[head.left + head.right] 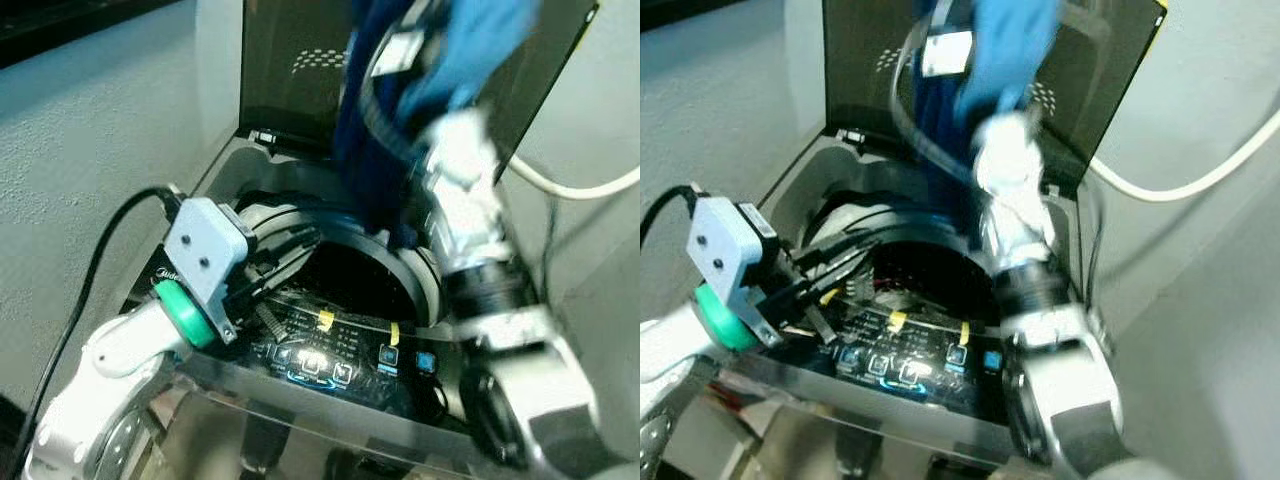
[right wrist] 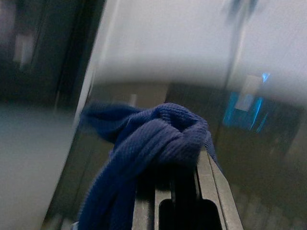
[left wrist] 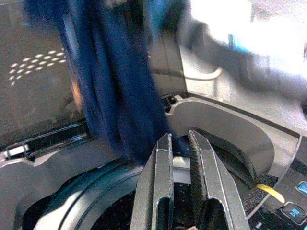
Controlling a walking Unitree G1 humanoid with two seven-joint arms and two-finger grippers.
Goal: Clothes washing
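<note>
Nearest us, our left pincer (image 1: 290, 255) is hovering at the drum's near rim, fingers almost together and empty. Beyond the lit control panel (image 1: 340, 365), the washing machine's drum (image 1: 350, 270) is gaping under its raised lid (image 1: 290, 70). Above it, our right pincer (image 2: 184, 189) is clamping a dark blue knit garment (image 2: 148, 143), dangling over the opening. We judge loading underway; next we should be lowering and releasing it inside.
</note>
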